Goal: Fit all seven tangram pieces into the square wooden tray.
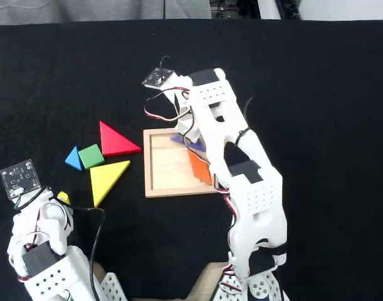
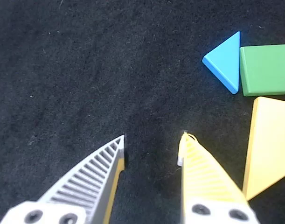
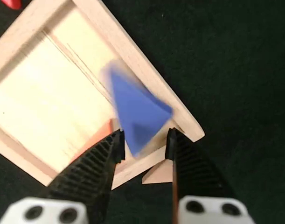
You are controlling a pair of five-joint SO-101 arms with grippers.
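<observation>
Two white plastic arms, side by side at a black, cloth-like counter (image 1: 316, 94). One square tray (image 1: 147, 166) of pale wood with a raised rim and a fine straight grain, flat near the middle of the counter.

Six coloured pieces counted, all flat with sharp edges and smooth matte faces:
- Four loose on the counter, grouped just beside the tray.
  - One large red triangle (image 1: 116, 141).
  - One large yellow triangle (image 1: 107, 179).
  - One small light blue triangle (image 1: 73, 158).
  - One green square (image 1: 91, 156), edge to edge with the light blue triangle.
- One orange piece (image 1: 199, 168) inside the tray, half hidden under the right arm.
- One dark blue triangle (image 3: 135, 112), blurred, across the tray's rim at one corner and partly over the tray floor. Resting or lifted: cannot tell.

Right gripper (image 3: 143, 135) above that same corner. Black ribbed fingers spread, with only the narrow tip of the dark blue triangle between them and a strip of wood showing beside it. No pinch.

Left gripper (image 2: 151, 140) low over bare counter, near the yellow triangle. Fingers part open, one grey and one yellow, both ribbed, with nothing between them.
</observation>
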